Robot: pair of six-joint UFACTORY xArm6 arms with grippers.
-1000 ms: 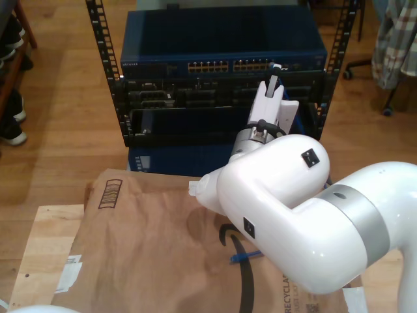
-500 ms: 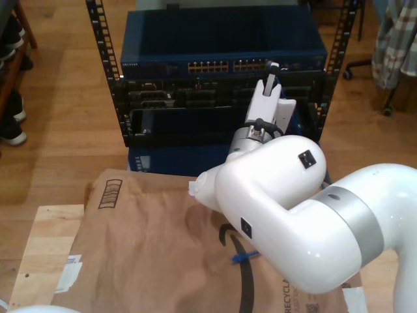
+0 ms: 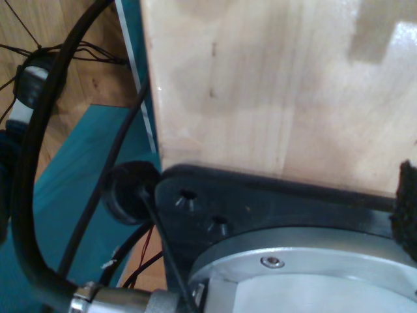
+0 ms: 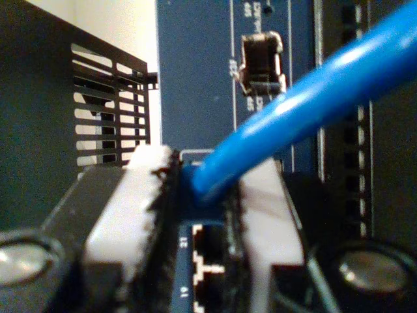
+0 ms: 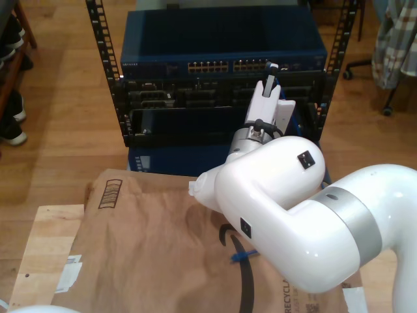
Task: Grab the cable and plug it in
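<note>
Second wrist view: my second gripper (image 4: 208, 215) pinches the blue cable (image 4: 306, 111) just behind its plug, the plug end pointing straight at the switch's port row (image 5: 228, 66) close ahead. My first gripper's state I cannot tell.

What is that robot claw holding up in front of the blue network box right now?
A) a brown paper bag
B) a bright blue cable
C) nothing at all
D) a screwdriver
B: in the second wrist view the blue cable sits pinched between the pads of my second gripper, right in front of the network switch and its row of ports.
</note>
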